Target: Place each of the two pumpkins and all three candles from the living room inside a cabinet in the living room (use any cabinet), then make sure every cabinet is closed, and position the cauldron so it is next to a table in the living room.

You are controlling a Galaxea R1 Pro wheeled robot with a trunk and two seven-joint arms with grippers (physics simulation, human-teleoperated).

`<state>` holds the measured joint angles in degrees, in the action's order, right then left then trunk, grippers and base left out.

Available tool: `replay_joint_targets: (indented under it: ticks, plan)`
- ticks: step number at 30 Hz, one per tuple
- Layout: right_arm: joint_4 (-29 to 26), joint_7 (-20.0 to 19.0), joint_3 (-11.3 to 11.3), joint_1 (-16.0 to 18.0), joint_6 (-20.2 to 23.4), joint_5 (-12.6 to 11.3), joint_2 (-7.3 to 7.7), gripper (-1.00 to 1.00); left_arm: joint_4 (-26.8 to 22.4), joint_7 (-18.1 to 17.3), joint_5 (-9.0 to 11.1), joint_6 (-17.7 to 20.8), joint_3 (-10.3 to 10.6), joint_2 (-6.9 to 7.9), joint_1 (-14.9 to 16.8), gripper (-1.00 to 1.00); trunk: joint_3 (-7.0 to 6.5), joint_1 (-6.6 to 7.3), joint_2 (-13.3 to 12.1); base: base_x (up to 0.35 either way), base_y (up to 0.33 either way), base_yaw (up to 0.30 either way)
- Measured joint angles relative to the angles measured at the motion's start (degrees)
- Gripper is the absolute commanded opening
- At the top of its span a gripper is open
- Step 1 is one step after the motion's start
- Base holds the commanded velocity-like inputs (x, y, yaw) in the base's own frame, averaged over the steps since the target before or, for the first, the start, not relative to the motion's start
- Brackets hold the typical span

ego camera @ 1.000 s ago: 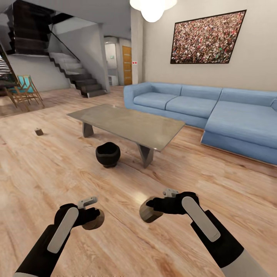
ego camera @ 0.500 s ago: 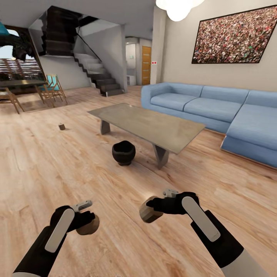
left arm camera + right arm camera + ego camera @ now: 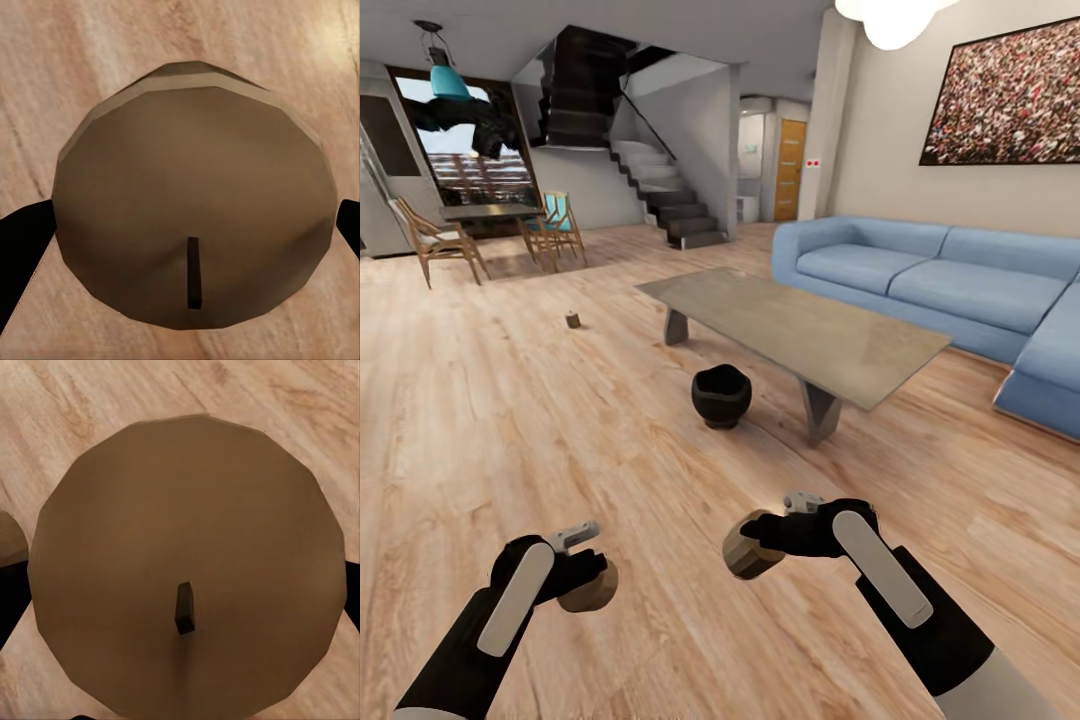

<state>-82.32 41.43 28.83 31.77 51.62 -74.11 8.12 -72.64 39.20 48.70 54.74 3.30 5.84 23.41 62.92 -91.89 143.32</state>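
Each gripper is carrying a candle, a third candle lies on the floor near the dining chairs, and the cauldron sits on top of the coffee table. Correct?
Not quite. In the head view the cauldron stands on the floor beside the coffee table, not on it. The rest holds: left gripper and right gripper each hold a candle, and the third candle lies on the floor.

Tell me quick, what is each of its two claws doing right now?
Left gripper: closed on a candle.
Right gripper: closed on another candle.

Open floor (image 3: 510,400) — cauldron (image 3: 721,396), table (image 3: 800,330) ahead
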Motion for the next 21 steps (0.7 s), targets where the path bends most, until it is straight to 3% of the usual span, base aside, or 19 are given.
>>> replay_joint_targets:
  ticks: [21]
  plan:
    - [0.0, 0.0, 0.0, 0.0, 0.0, 0.0, -0.05, -1.00, 0.0, 0.0, 0.1, 0.0, 0.0, -0.03, 0.0, -1.00, 0.00, 0.00, 0.0, 0.000, 0.000, 0.287]
